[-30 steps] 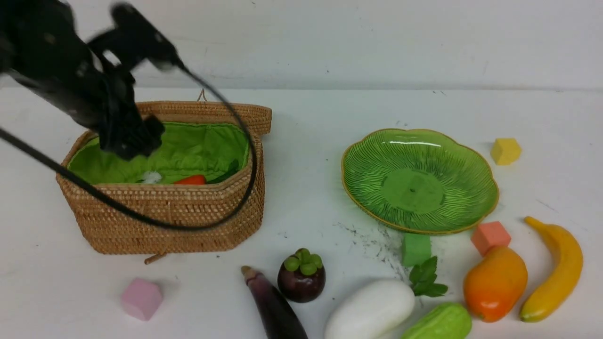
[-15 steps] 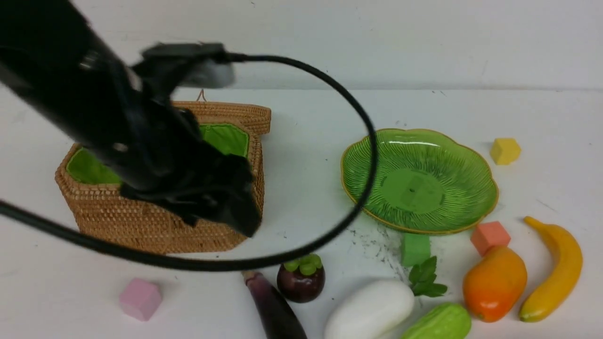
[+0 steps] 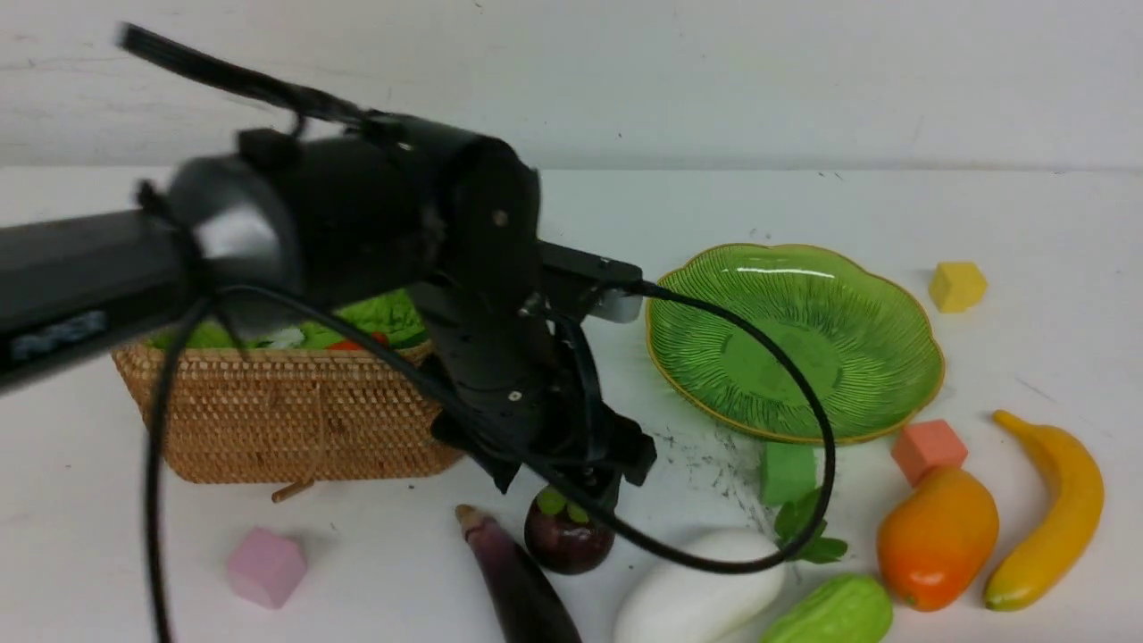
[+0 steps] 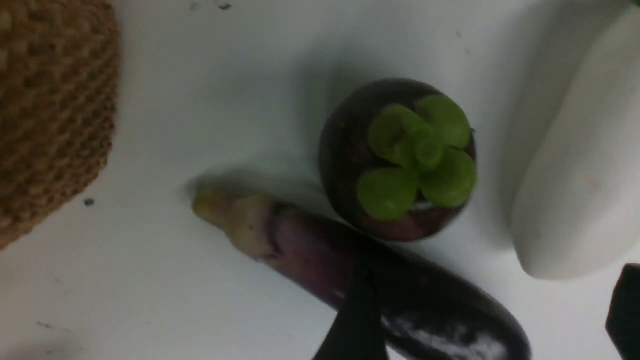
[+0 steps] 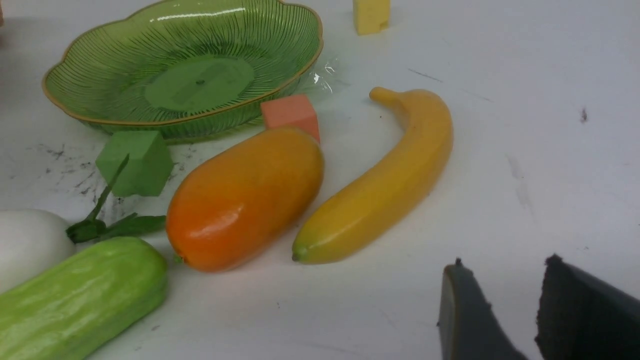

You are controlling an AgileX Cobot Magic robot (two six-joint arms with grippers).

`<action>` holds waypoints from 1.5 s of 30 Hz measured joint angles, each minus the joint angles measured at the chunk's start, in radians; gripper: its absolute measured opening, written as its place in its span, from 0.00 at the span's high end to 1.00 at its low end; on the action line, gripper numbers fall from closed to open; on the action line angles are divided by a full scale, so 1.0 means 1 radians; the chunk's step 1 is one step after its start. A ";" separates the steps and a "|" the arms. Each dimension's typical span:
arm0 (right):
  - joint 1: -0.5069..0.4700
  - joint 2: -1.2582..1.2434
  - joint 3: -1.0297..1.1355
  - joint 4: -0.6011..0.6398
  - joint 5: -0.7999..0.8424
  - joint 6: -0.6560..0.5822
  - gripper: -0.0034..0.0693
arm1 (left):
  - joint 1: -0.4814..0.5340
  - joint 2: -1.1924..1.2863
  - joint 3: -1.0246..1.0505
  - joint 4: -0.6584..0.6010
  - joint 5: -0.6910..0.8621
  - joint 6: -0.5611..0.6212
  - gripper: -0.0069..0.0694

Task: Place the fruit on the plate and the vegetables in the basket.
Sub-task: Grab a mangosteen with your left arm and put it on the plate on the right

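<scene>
Hovering just above the mangosteen (image 3: pixel 567 543), the left claw (image 3: pixel 571 473) is spread wide, gripping nothing. The eggplant (image 3: pixel 522 585) lies against that fruit, the radish (image 3: pixel 696 594) just beside. The right claw (image 5: pixel 505 264), parted and empty, hangs over the white surface (image 5: pixel 550 100) near the banana (image 5: pixel 385 185) and mango (image 5: pixel 245 197). Beyond them sits the plate (image 5: pixel 125 107); the basket (image 3: pixel 286 420) stands well left, the carrot (image 3: pixel 357 343) inside.

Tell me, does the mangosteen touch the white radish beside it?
Apart. The left wrist view looks down on both: a strip of bare table shows between the mangosteen and the white radish.
</scene>
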 joint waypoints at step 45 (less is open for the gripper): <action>0.000 0.000 0.000 0.000 0.000 0.000 0.62 | -0.004 0.158 -0.127 -0.006 -0.034 -0.041 0.20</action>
